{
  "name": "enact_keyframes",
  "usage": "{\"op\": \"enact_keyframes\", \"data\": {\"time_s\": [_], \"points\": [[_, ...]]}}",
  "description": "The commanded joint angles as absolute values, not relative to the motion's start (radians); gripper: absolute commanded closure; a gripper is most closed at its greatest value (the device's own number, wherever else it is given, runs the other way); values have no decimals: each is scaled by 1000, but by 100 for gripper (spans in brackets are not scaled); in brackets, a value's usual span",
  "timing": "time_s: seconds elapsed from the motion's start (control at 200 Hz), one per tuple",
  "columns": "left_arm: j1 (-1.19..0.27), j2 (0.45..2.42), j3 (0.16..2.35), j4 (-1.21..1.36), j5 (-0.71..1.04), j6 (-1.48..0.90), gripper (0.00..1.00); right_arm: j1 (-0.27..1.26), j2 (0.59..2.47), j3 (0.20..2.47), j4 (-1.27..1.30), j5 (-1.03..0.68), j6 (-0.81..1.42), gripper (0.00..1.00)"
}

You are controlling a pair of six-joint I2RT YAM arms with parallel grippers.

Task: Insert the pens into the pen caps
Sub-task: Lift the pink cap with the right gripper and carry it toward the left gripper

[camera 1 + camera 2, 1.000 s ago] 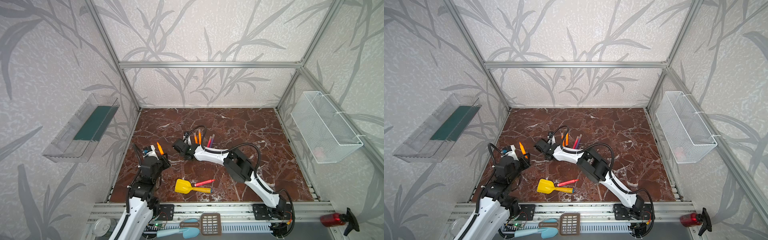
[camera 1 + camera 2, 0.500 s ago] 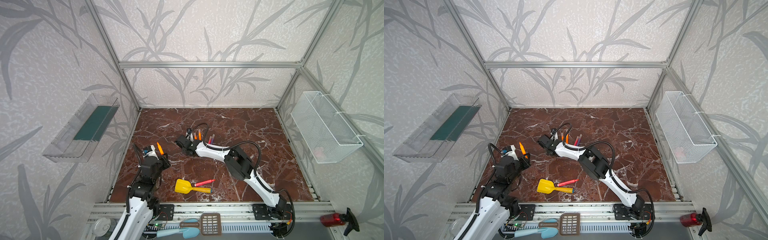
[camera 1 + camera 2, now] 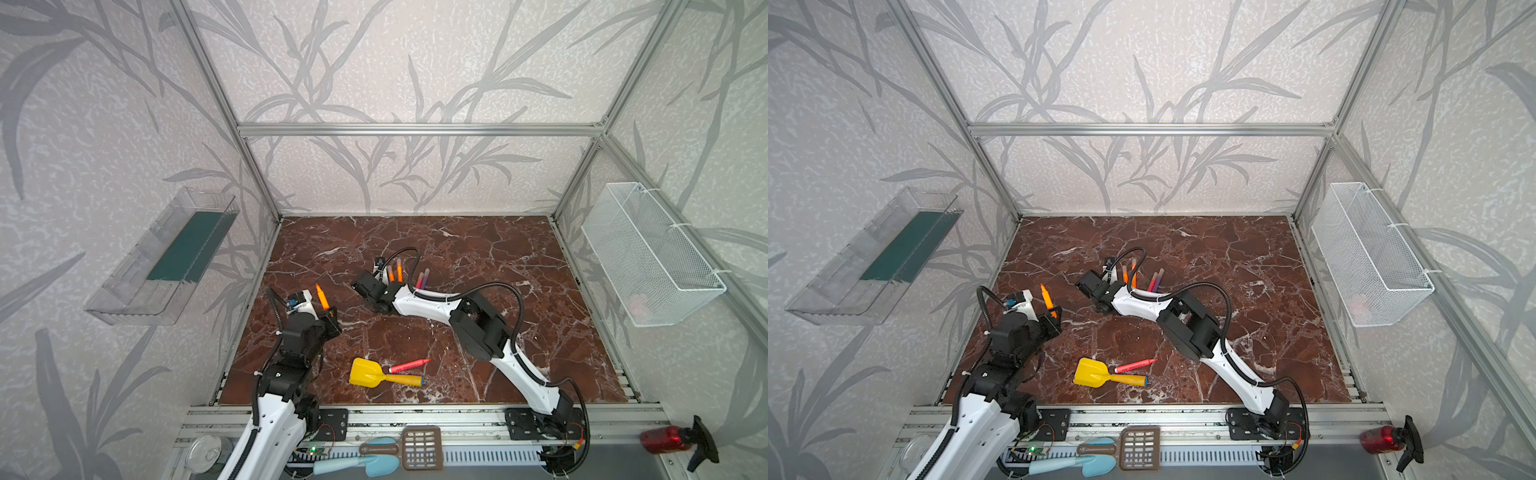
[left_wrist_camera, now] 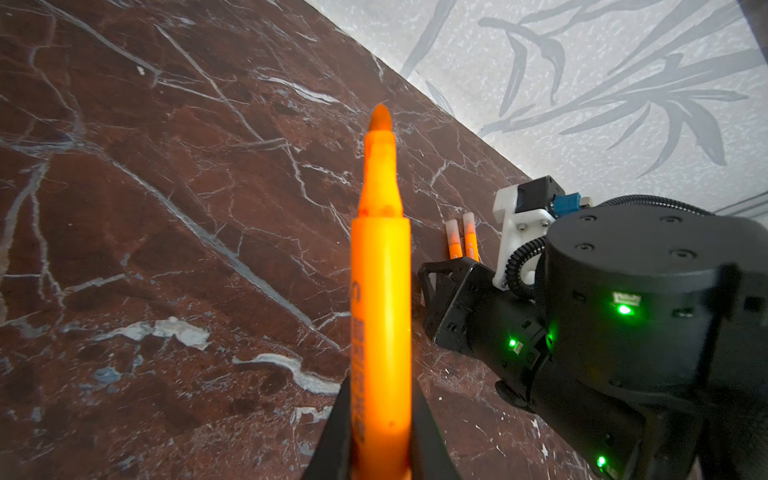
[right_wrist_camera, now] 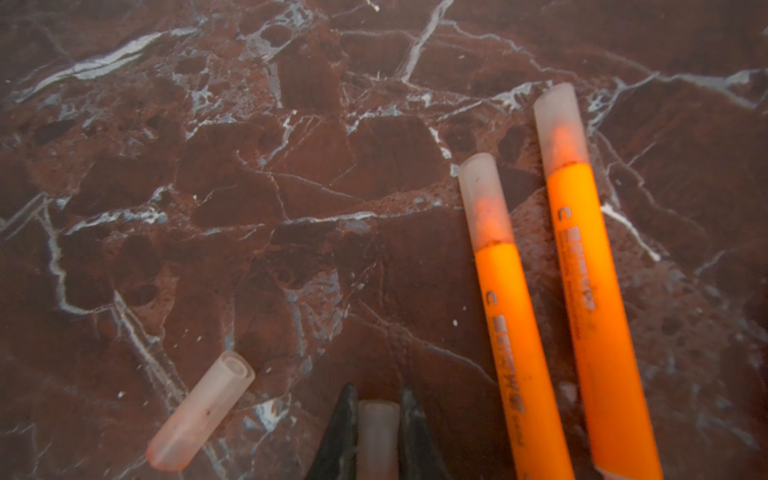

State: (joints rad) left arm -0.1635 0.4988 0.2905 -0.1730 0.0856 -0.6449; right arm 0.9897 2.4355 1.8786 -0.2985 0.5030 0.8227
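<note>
My left gripper [image 4: 380, 415] is shut on an uncapped orange pen [image 4: 380, 291] and holds it tip-up near the left edge of the floor; in both top views the orange pen [image 3: 322, 296] [image 3: 1046, 297] stands up from the jaws. My right gripper [image 5: 377, 399], low over the middle of the floor [image 3: 358, 287], is shut on a pale pen cap [image 5: 377, 436]. A second loose cap [image 5: 203, 409] lies beside it. Two capped orange pens [image 5: 511, 311] [image 5: 590, 270] lie next to the gripper. Capped pink and purple pens [image 3: 423, 279] lie behind the arm. An uncapped red pen [image 3: 409, 365] lies near the front.
A yellow toy shovel [image 3: 370, 374] lies by the red pen. A wire basket [image 3: 648, 253] hangs on the right wall and a clear tray [image 3: 166, 257] on the left wall. Scoops and a spray bottle [image 3: 665, 438] sit beyond the front rail.
The right gripper has shifted slightly over the floor and its jaws have closed on the pen cap. The left arm and its orange pen have not moved.
</note>
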Motion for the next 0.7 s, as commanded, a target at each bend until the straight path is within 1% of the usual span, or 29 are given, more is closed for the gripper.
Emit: {"op": "enact_keyframes", "data": {"time_s": [0.0, 0.17, 0.33, 0.39, 0.465, 0.62, 0.695], "points": [[-158, 484, 274, -97, 219, -607, 100, 983, 2314, 1722, -245, 472, 832, 93], [-165, 428, 246, 11, 409, -634, 100, 982, 2023, 1420, -75, 493, 814, 96], [-219, 401, 242, 89, 497, -659, 100, 980, 1730, 1128, 78, 499, 789, 99], [-273, 411, 239, 121, 481, -658, 100, 981, 1603, 1022, 124, 515, 787, 99], [-382, 431, 242, 157, 407, -640, 100, 975, 1464, 906, 164, 531, 777, 100], [-634, 608, 259, 290, 262, -573, 100, 926, 1194, 724, 155, 539, 769, 100], [-739, 712, 272, 369, 196, -547, 100, 868, 1078, 642, 139, 497, 782, 100]]}}
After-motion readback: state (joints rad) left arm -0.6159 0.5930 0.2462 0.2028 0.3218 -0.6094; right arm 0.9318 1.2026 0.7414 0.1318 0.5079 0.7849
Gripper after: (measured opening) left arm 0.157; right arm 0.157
